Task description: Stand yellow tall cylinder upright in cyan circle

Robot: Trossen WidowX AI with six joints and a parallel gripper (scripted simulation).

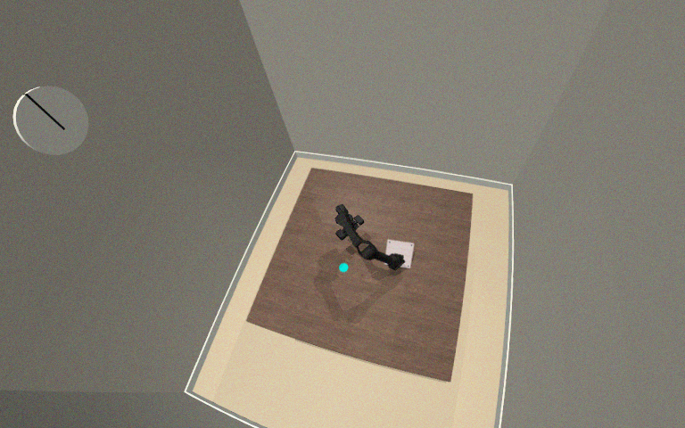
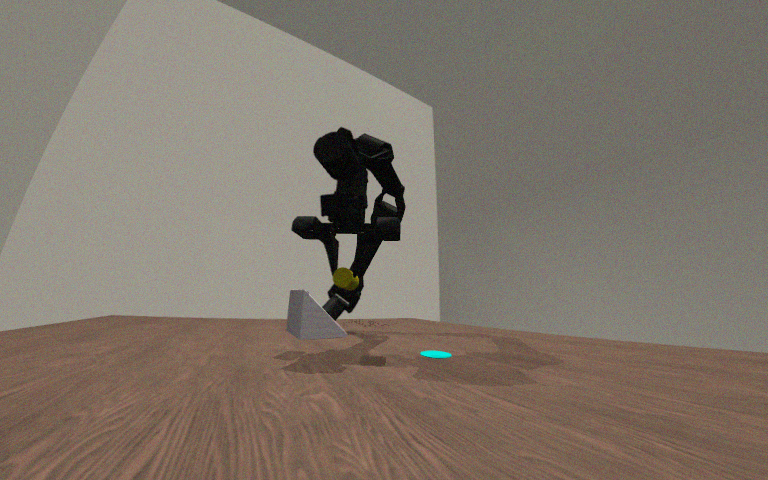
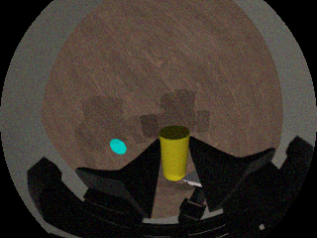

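Cylinder aloft, circle waiting

Grey walls close round a brown wood table [image 1: 425, 317] [image 2: 209, 416] [image 3: 163, 45], and the cyan circle [image 1: 342, 267] [image 2: 436, 354] [image 3: 118, 146] lies flat on it, nothing standing there. Well above the wood, apart from the circle, the gripper [image 2: 347, 274] [image 3: 174, 142] has the yellow cylinder [image 2: 343, 277] [image 3: 174, 155] pinched between its two fingers. In the exterior view the cylinder is on its side, one round end toward the camera; from the top, the arm [image 1: 354, 235] [image 2: 349, 190] hides it. A pale wedge [image 2: 312, 318] stands near the arm's foot.

The step in hand, as I judge it, is carrying and turning: the pick-up is done, the standing-up is not. Keep the pinch firm but even, since a round body could roll or pivot between the fingers. Make the turn while there is height to spare, tipping the wrist until the long axis is plumb, and only then come down over the circle. Descending too soon could catch the lower end on the wood and twist the cylinder in the grip. Over the circle, centre the base first, then lower slowly until it sits flat. Part the fingers evenly, and back off along a line that brushes neither side, for a tall, narrow thing may topple easily.
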